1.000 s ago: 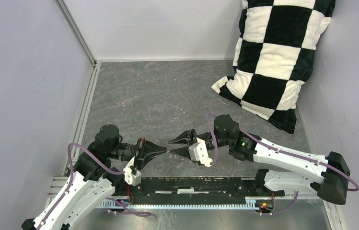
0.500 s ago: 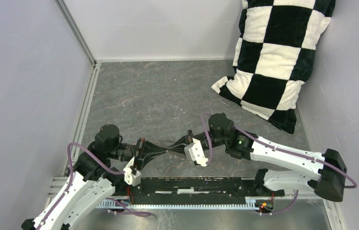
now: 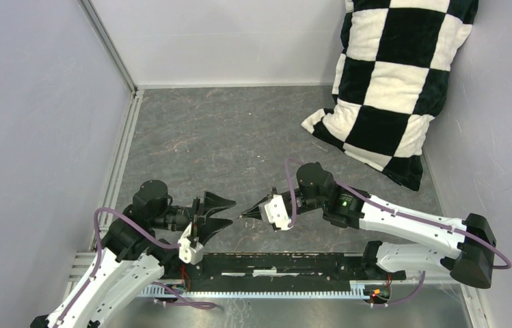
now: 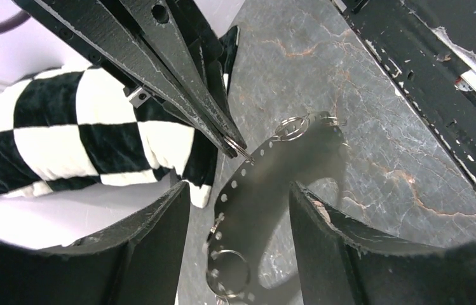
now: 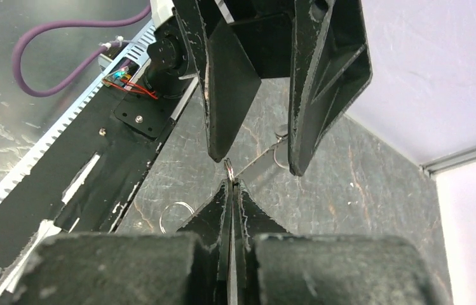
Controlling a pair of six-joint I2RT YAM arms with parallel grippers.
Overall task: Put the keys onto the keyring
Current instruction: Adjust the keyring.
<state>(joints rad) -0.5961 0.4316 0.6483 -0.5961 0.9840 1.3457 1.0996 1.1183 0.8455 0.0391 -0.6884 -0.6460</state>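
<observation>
The keyring [image 4: 267,184] shows in the left wrist view as a blurred dark-grey strip with a row of small holes. A small silvery ring [image 4: 292,127] sits at its far end. In the right wrist view the keyring [image 5: 257,166] is edge-on, like a thin rod. My right gripper [image 5: 230,183] is shut on the middle of its long edge, above the table. The right gripper [image 3: 243,216] points left at the left gripper [image 3: 227,212]. The left gripper [image 4: 240,190] is open, one finger on each side of the keyring and not touching it. The keys are out of view.
A second silvery ring [image 5: 175,213] hangs on the held keyring, below the right gripper. The black-and-white checked pillow [image 3: 396,82] leans in the far right corner. A black rail [image 3: 273,263] runs along the near edge, and walls close the left, back and right.
The left gripper has opened, let go of the keyring and drawn back a little to the left. The right gripper has shut on the keyring.
</observation>
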